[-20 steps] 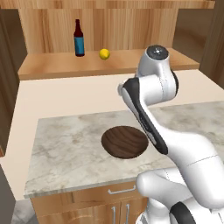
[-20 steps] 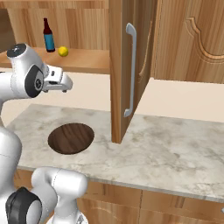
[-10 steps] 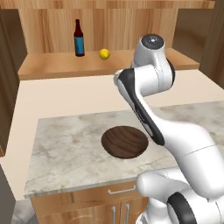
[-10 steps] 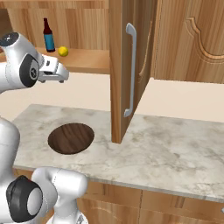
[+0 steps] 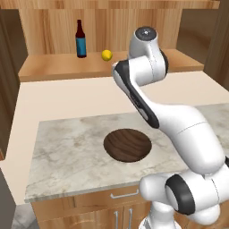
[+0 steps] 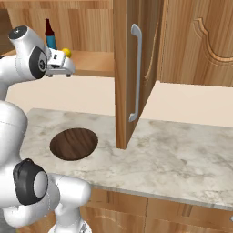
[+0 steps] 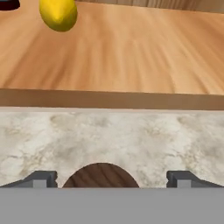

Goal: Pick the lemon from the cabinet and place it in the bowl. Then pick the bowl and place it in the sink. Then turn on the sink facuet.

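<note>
I'm working step one, reaching for the small bright yellow lemon (image 5: 106, 55), sitting on the honey-coloured wood cabinet shelf (image 5: 53, 67), upper centre of the left base view. The end effector (image 7: 112, 178) is spread wide, empty. The dark brown wooden bowl (image 5: 127, 144) is waiting mid-frame on the marbled tabletop (image 5: 67, 147). Next I'm judging: advance toward the upper left of the hand view, centre on the lemon, close.

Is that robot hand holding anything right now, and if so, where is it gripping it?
Nothing is held. The gripper is open with only air between its fingertips. The lemon sits untouched on the cabinet shelf, and the bowl rests on the counter.
</note>
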Robot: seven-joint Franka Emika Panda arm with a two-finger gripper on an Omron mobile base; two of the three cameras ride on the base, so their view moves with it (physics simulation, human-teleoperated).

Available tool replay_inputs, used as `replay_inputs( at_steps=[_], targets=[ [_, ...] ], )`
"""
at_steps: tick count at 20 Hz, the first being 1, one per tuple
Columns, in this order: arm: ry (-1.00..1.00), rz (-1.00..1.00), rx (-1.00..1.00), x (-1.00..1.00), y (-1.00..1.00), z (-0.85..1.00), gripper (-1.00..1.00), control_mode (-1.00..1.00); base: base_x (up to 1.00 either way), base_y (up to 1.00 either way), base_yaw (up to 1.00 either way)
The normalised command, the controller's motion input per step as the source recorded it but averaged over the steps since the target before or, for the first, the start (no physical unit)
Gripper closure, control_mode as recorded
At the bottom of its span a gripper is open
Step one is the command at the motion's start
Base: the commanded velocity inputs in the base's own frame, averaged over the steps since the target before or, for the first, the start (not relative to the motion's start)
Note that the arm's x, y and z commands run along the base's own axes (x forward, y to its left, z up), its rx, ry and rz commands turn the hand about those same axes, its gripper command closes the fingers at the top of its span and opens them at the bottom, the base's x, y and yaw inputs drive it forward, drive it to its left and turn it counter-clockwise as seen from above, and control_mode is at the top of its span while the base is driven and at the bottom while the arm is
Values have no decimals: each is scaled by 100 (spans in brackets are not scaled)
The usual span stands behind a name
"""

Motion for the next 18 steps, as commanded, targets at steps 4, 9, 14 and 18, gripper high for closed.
replay_inputs(
  at_steps=[4,9,14,18],
  targets=[
    [-8,0,0,58,19,23,-100,-100,0,0,0],
    [-11,0,0,63,19,14,-100,-100,0,0,0],
    [-10,0,1,60,27,6,-100,-100,0,0,0],
    [-2,0,4,63,13,0,-100,-100,0,0,0]
  ],
)
